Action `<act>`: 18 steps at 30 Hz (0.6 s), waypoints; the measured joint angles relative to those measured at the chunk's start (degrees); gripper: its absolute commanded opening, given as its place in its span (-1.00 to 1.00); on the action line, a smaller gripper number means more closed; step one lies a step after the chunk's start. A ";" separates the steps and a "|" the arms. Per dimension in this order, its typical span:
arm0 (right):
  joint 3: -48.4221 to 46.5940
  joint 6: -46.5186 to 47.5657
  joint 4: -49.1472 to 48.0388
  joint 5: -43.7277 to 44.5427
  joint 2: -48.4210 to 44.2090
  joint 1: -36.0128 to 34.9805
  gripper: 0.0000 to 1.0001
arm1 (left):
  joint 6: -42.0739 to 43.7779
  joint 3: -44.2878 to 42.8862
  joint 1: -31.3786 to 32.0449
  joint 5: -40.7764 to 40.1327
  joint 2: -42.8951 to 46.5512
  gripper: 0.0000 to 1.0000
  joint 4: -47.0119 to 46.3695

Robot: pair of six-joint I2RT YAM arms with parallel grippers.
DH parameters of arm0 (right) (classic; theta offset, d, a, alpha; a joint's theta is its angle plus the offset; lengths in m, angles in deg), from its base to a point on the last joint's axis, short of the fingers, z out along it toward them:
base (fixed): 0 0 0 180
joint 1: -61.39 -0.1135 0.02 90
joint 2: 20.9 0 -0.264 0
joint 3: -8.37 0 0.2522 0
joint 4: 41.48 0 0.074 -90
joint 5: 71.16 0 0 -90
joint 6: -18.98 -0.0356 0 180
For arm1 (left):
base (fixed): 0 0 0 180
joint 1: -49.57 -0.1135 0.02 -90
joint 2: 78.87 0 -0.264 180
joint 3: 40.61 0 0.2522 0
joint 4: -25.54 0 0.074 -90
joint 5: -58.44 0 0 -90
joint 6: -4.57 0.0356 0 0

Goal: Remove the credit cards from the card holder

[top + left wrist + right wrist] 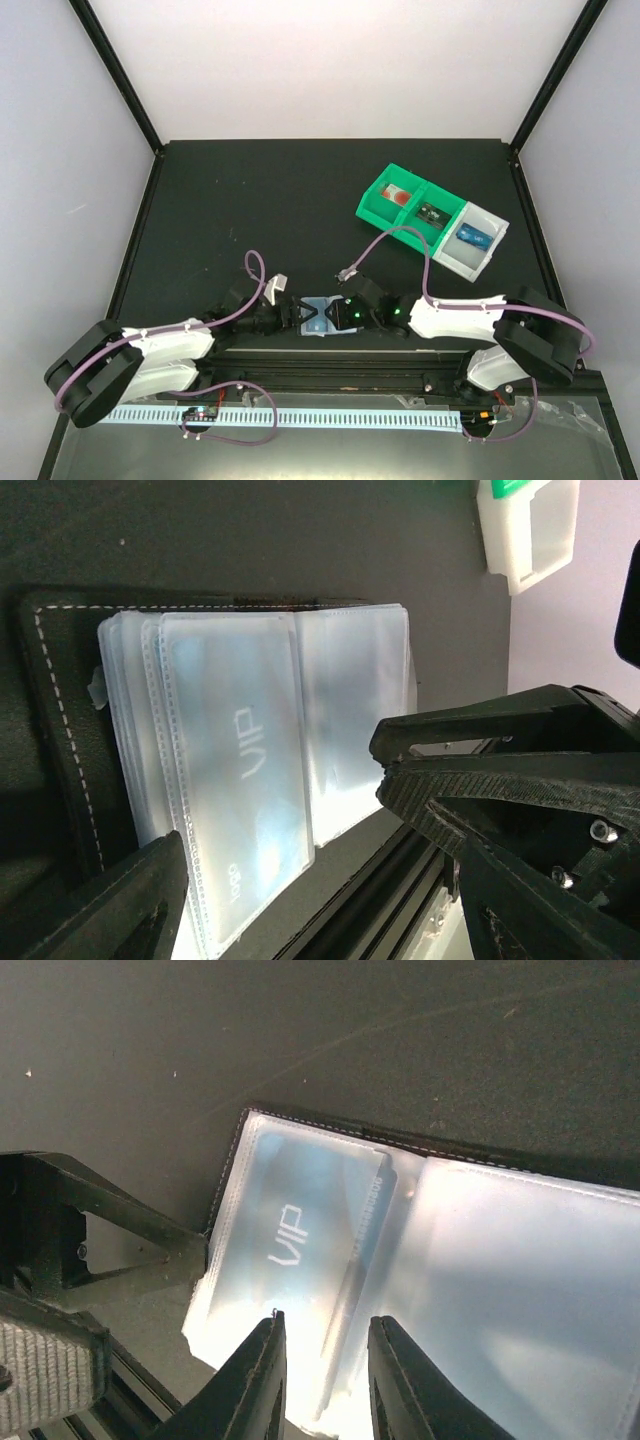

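Note:
The card holder lies open at the table's near edge, between my two grippers. Its dark cover and pale translucent sleeves fill the left wrist view. A blue credit card marked "VIP" sits inside a sleeve; it also shows in the right wrist view. My left gripper is wide open with the sleeves between its fingers. My right gripper is narrowly open, its fingertips on either side of a raised sleeve edge. Another blue card lies in the tray's white end.
A green-and-grey compartment tray stands at the back right, holding a red-and-white item and a dark green item. A black rail runs along the near table edge just in front of the holder. White walls enclose the table.

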 measured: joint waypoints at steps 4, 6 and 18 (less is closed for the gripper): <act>0.11 0.04 -0.74 -0.74 1.60 0.00 -0.49 | -1.20 0.81 0.02 -0.33 0.24 0.52 -0.70; 0.11 0.04 -1.01 -1.33 2.56 0.00 -0.49 | -1.75 1.03 0.11 -0.35 0.28 0.53 -1.07; 0.07 0.50 -2.21 -2.36 6.51 0.00 -0.72 | -2.49 1.03 0.22 -0.83 2.29 0.61 -1.22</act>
